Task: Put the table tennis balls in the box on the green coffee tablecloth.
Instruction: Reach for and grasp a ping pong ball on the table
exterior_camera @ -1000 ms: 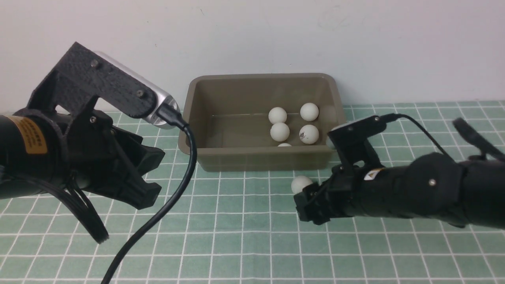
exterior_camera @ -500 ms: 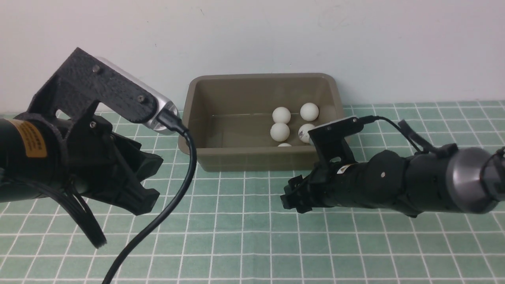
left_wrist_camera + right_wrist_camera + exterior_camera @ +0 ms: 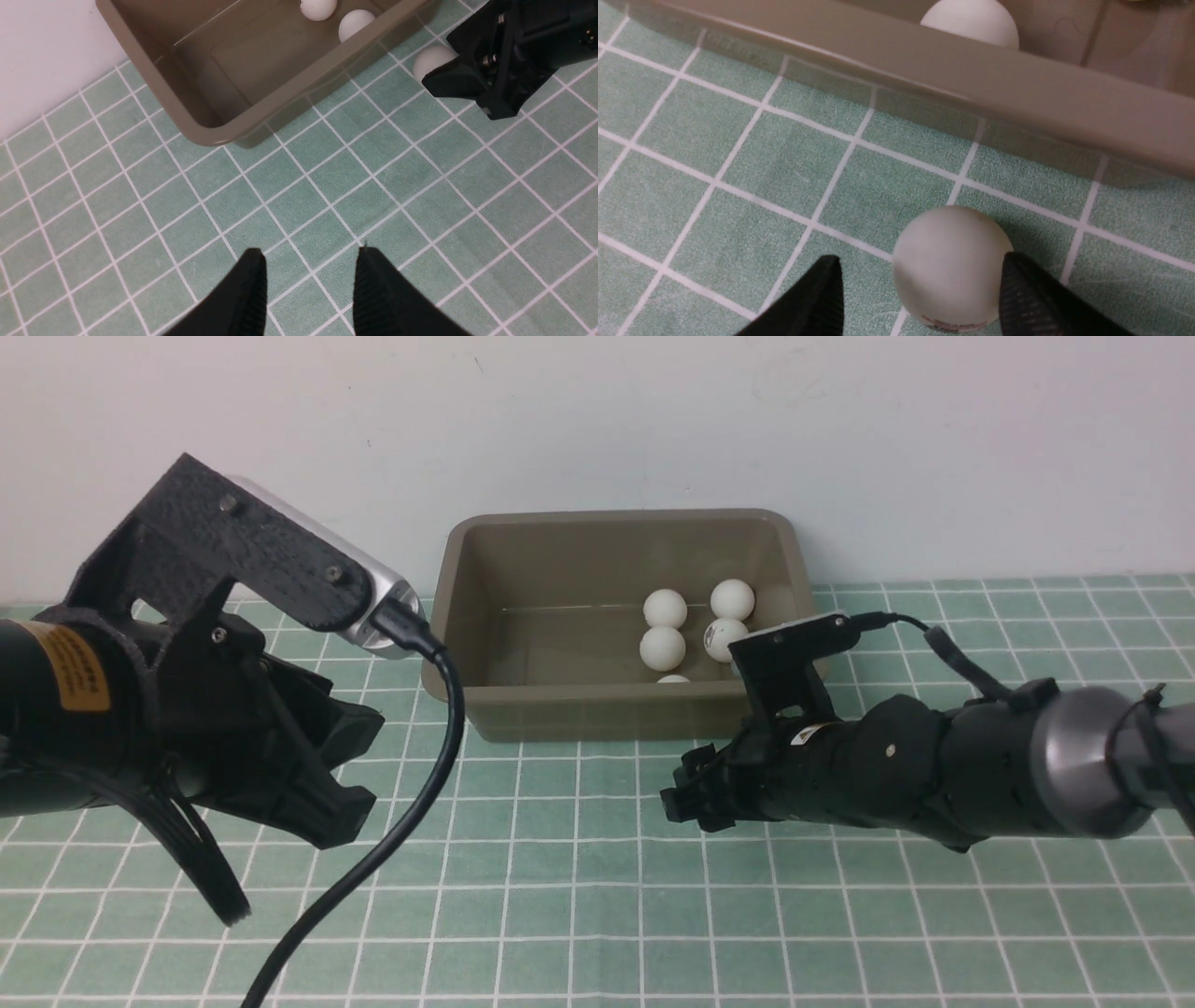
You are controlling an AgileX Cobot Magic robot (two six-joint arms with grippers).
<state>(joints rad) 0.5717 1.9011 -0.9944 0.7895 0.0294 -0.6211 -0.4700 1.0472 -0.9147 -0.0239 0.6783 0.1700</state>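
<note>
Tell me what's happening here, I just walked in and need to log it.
The right gripper has its open jaws around the last table tennis ball on the green cloth, just in front of the box, one finger touching it. Five balls already lie in the box. The left gripper hovers empty, jaws apart.

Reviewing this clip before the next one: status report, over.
Left gripper open, empty. Right gripper open around last ball on tablecloth, beside box. Five balls inside. Nothing in the way.
</note>
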